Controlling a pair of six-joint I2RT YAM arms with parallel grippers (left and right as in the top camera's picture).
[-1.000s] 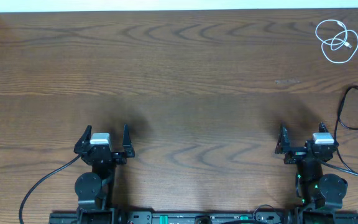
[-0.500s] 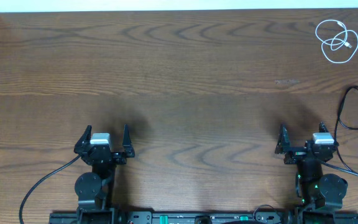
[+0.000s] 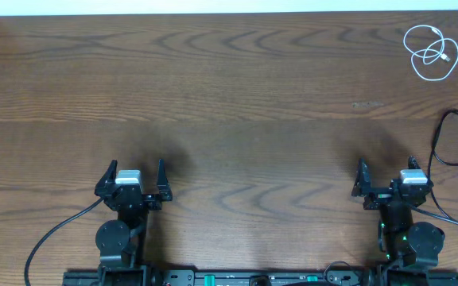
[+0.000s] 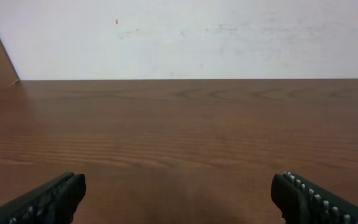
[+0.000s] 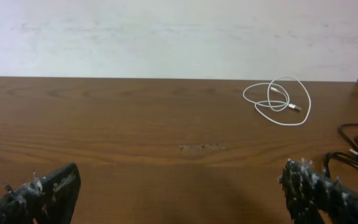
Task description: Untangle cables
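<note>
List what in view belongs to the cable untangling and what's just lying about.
Job: white cable, coiled far right; black cables, right edge; left gripper and right gripper, both open, empty.
Lying about: thick base cords; faint scuff mark.

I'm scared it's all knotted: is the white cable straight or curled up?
Curled up. The white cable lies in small overlapping loops, apart from the black cables.

Coiled cable (image 3: 431, 53) at table (image 3: 229, 103) far right corner; other cables (image 3: 436, 143) nearer, at right edge.
</note>
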